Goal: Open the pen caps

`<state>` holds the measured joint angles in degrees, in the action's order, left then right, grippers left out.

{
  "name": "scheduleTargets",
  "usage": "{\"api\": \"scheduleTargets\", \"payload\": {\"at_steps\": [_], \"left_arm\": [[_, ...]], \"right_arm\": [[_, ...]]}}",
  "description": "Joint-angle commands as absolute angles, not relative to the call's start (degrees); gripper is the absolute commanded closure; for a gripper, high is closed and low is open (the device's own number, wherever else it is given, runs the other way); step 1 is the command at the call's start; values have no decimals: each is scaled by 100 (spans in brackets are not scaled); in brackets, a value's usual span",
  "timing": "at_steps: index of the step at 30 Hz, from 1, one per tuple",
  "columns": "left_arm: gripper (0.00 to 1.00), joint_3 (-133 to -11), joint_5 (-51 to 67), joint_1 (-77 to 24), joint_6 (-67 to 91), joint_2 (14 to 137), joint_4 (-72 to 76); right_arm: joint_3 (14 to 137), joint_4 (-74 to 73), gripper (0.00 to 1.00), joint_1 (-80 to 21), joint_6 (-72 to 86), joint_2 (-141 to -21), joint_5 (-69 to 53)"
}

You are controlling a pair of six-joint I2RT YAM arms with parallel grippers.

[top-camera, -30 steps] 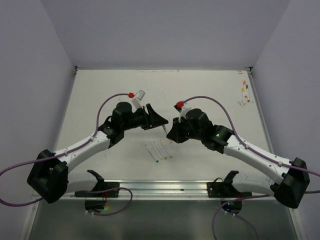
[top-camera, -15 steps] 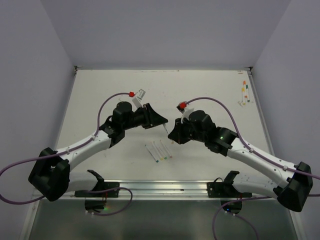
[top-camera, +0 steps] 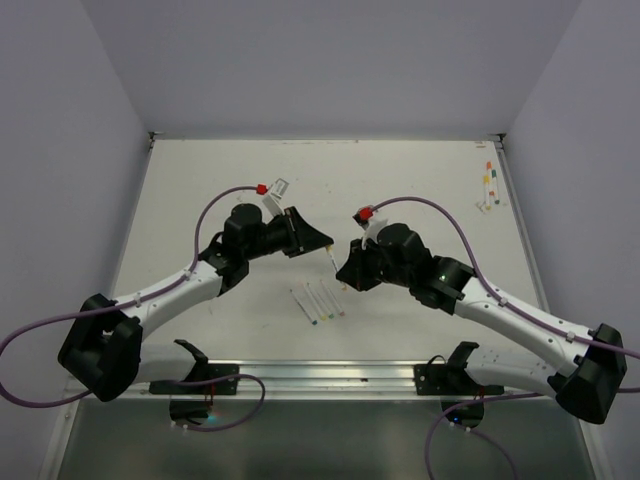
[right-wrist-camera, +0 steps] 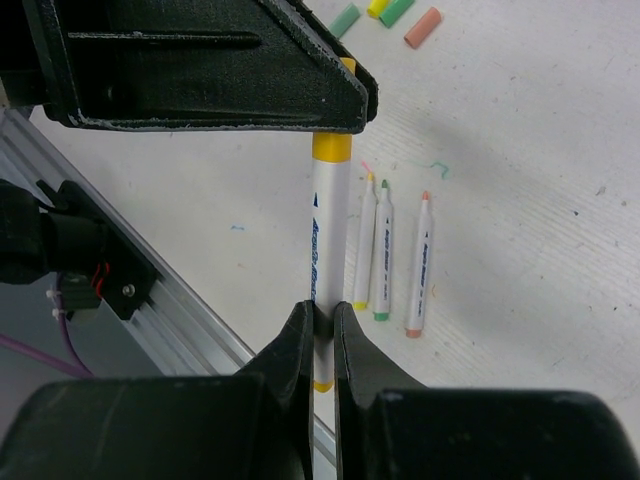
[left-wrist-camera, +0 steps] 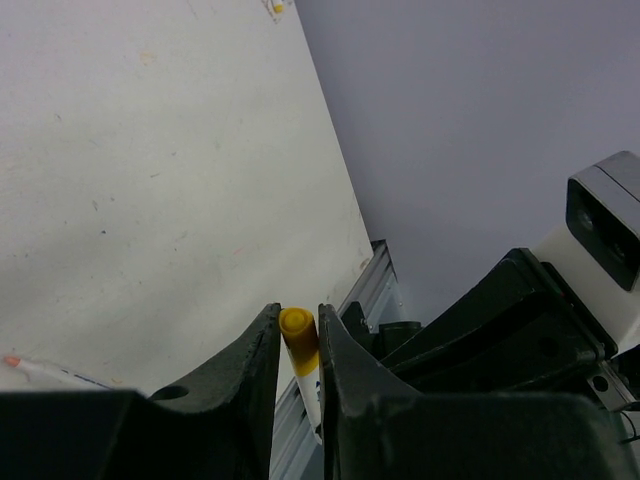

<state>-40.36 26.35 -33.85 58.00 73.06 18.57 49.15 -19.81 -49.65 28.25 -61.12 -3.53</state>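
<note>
left tool (left-wrist-camera: 297, 312): pinched onto the yellow cap (left-wrist-camera: 298, 335), cap's up in the air over the bench (left-wrist-camera: 150, 160) | right tool (right-wrist-camera: 322, 315): clamped tight on the same pen's white barrel (right-wrist-camera: 327, 225), lower end | four thin pens (right-wrist-camera: 385, 255) lying flat side by side on the bench just beside it

Centre: left gripper (left-wrist-camera: 298, 345) and right gripper (right-wrist-camera: 320, 318) meet tip to tip, with a yellow-capped pen (right-wrist-camera: 326, 250) bridging them; no way through.
Near centre: four uncapped pens (top-camera: 318, 300) lie under that pen.
Far right: loose caps (top-camera: 488, 185) along the edge.
Far and left table (top-camera: 200, 180): open.
</note>
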Motion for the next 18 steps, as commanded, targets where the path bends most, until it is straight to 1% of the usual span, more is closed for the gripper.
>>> {"api": "scheduleTargets", "payload": {"at_steps": [1,2,3,4,5,6,7,9,12,15,18], "left_arm": [[77,-3955,2900,-3357,5888,7233,2232],[81,-3946,2900,-3349,5889,7225,2250],[87,-3946,2909,-3357,5889,7233,2267],[100,-3929,2918,-3349,5915,7233,2302],[100,-3920,2927,-3357,5932,7233,2329],[100,-3903,2953,-3349,5959,7233,2373],[100,-3859,2979,-3349,6011,7233,2495],[100,-3815,3023,-3349,6055,7242,2575],[100,-3753,3032,-3349,6117,7233,2663],[100,-3727,3059,-3349,6187,7233,2751],[100,-3727,3067,-3349,6231,7233,2821]], "right_arm": [[4966,-1758,100,-5010,2918,-6135,-211],[4983,-1775,100,-5027,2918,-6143,-211],[4992,-1784,100,-5036,2918,-6161,-211],[5001,-1775,100,-5045,2901,-6152,-194],[4992,-1767,100,-5045,2874,-6152,-185],[5001,-1758,93,-5062,2865,-6144,-150],[5001,-1749,69,-5062,2848,-6126,-54],[5027,-1740,54,-5063,2821,-6143,-18],[5133,-1679,48,-5063,2760,-6327,-18],[5238,-1574,48,-5062,2751,-6591,-18],[5265,-1459,52,-5063,2768,-6802,-26]]}}
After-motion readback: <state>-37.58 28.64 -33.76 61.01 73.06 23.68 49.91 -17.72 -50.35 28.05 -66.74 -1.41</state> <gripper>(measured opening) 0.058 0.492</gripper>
